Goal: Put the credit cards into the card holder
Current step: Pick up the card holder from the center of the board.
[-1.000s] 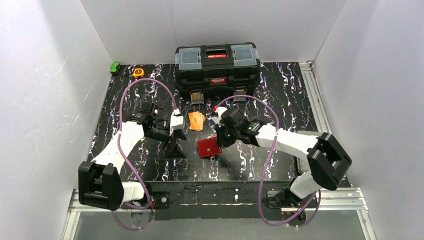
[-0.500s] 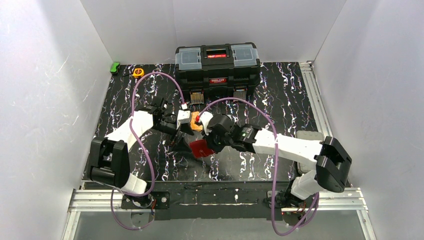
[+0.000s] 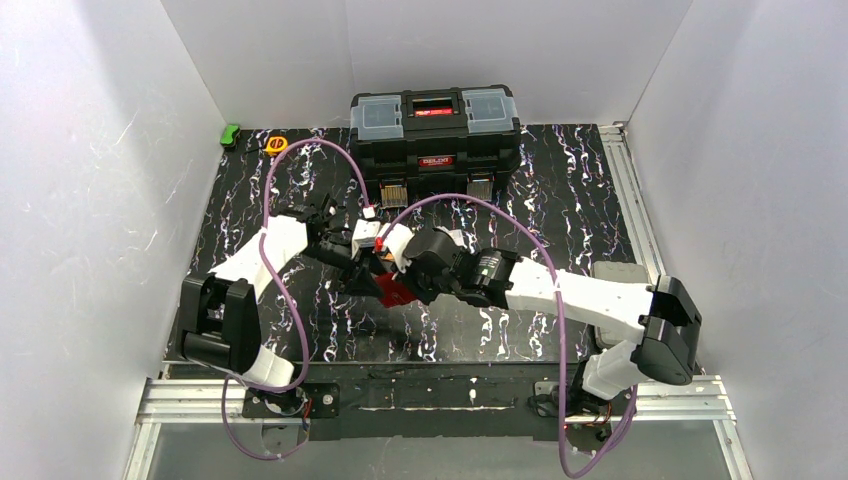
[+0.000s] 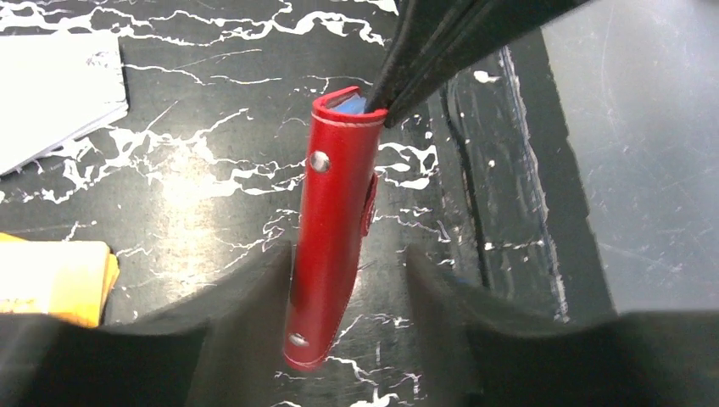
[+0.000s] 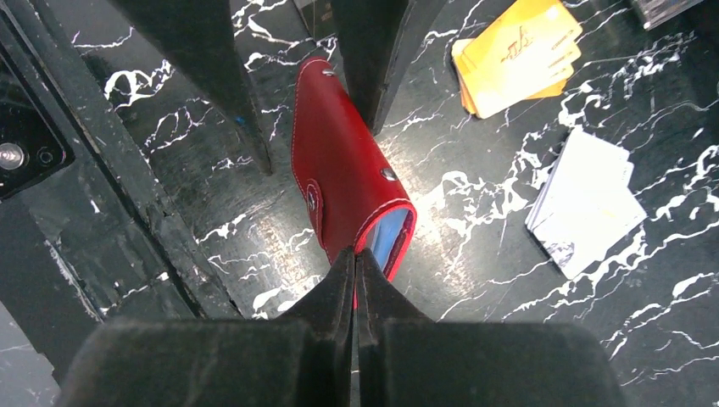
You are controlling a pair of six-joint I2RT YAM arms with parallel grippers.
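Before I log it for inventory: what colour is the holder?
The holder is red with pale stitching; the right wrist view shows it best.

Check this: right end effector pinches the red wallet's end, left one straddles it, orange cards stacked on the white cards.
Wrong on the cards: the orange cards and the white cards lie in separate piles, as the right wrist view shows. The rest holds: the right end effector pinches the red wallet by its end; the left end effector straddles it.
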